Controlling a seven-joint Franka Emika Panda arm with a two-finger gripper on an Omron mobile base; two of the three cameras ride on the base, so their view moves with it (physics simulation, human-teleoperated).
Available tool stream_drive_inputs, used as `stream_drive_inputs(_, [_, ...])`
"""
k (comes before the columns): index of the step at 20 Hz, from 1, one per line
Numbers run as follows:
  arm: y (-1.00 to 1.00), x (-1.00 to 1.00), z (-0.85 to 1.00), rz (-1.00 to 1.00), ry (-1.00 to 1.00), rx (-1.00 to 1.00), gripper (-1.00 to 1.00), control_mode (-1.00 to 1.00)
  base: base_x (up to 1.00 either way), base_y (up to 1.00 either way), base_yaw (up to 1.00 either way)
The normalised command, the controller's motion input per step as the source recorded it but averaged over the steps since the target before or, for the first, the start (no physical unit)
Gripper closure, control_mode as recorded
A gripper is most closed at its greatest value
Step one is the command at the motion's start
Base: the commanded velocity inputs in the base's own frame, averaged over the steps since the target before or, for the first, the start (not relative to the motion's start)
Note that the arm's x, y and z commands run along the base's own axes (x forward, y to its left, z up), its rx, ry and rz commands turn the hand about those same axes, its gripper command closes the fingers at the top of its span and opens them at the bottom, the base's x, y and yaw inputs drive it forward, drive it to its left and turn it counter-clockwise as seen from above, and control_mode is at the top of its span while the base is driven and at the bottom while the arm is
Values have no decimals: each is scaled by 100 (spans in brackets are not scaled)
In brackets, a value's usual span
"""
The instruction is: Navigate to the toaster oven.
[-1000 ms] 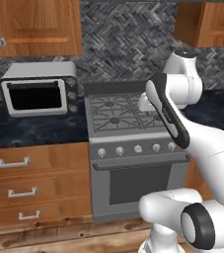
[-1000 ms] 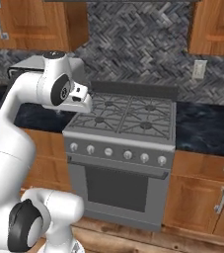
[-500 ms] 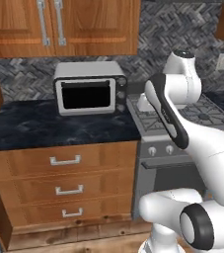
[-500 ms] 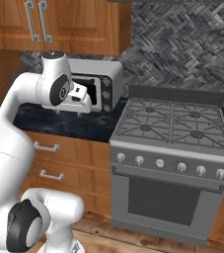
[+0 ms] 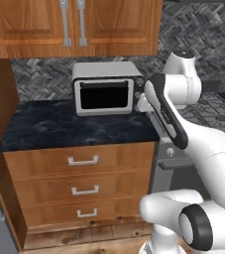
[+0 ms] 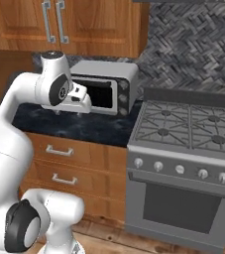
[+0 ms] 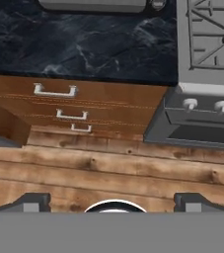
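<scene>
Facing the toaster oven [image 5: 106,88], we find it at the back of the dark marbled counter [image 5: 59,126], against the herringbone tile backsplash [image 6: 198,47] and toward the counter's right end, just beside the grey stove range [image 6: 183,149]. Its body is a white box with rounded corners; a wide black rectangular front sits in a white frame. We judge it rigid, smooth-skinned and moderately heavy for a two-finger grasp, with a front panel that could crack; any hold would belong on the door's top edge or the case corners, though the task calls only for approach. The counter rests on wooden drawers [image 5: 82,186] with pale bar handles, above a plank floor [image 7: 108,173]. The gripper [image 7: 111,200] hangs over the floor, its finger tips set wide apart and holding nothing.
</scene>
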Motion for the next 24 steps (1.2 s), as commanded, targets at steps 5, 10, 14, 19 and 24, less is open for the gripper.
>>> stream_drive_inputs(5, [0, 0, 0, 0, 0, 0, -100, 100, 75, 19, 0])
stream_drive_inputs(10, [0, 0, 0, 0, 0, 0, -100, 100, 68, 34, 0])
stream_drive_inputs(14, [0, 0, 0, 0, 0, 0, -100, 100, 20, 23, 0])
stream_drive_inputs(19, [0, 0, 0, 0, 0, 0, -100, 100, 40, 11, 0])
stream_drive_inputs(24, [0, 0, 0, 0, 0, 0, -100, 100, 53, 7, 0])
